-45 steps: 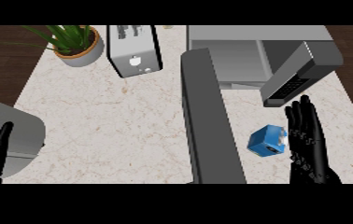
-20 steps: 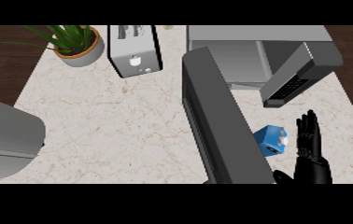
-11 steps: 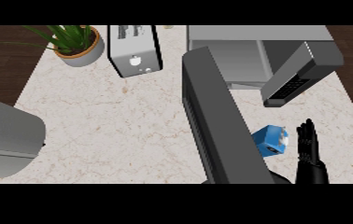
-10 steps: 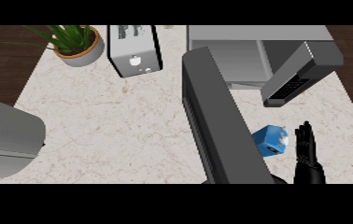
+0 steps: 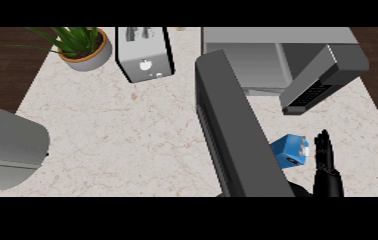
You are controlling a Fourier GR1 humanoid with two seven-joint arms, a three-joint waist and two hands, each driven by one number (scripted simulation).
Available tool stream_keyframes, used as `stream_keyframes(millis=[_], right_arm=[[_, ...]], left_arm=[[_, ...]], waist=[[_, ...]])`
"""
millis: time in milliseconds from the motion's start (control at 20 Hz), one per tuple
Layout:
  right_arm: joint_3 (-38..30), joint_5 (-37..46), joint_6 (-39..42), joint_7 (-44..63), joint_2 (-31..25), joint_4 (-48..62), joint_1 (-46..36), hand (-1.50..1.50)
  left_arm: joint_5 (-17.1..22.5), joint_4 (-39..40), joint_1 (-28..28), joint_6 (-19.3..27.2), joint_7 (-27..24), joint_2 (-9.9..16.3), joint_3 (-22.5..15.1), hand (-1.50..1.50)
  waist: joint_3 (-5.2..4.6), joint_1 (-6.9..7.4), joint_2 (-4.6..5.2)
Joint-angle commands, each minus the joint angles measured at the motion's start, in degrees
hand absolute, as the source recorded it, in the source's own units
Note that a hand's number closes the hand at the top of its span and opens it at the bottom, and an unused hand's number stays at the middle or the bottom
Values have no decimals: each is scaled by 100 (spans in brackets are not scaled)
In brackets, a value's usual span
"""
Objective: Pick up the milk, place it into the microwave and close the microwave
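Right hand (image 5: pixel 325 171), fingers straight and holding nothing, is standing beside the blue milk carton (image 5: pixel 290 151) near the table's front edge; it should curl round the carton before lifting toward the open microwave (image 5: pixel 258 64).

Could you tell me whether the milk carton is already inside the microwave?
No, the blue milk carton sits on the counter beside the right hand.

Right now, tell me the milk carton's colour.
Blue, seen in the head view: the milk carton sits beside the right hand.
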Motion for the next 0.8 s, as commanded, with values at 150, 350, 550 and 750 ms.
stream_keyframes(millis=[150, 350, 550, 750], right_arm=[[-383, 27, -37, -638, -97, 1201, -691, -150], [-495, 32, 107, -1005, -140, 2137, -1106, -150], [-499, -51, 384, -1409, -87, 2502, -1349, 150], [-460, 443, -199, -1953, -170, 2990, -1790, 150]], left_arm=[[-131, -222, 86, 188, -46, -46, -466, -150], [-90, -530, 127, 275, 132, -47, -361, -150], [312, -280, 0, -158, 84, -43, 254, -150], [149, -127, 10, -46, -112, -45, -68, -150]], waist=[[0, 1, 2], [2, 11, 5], [1, 13, 2], [3, 53, 9]])
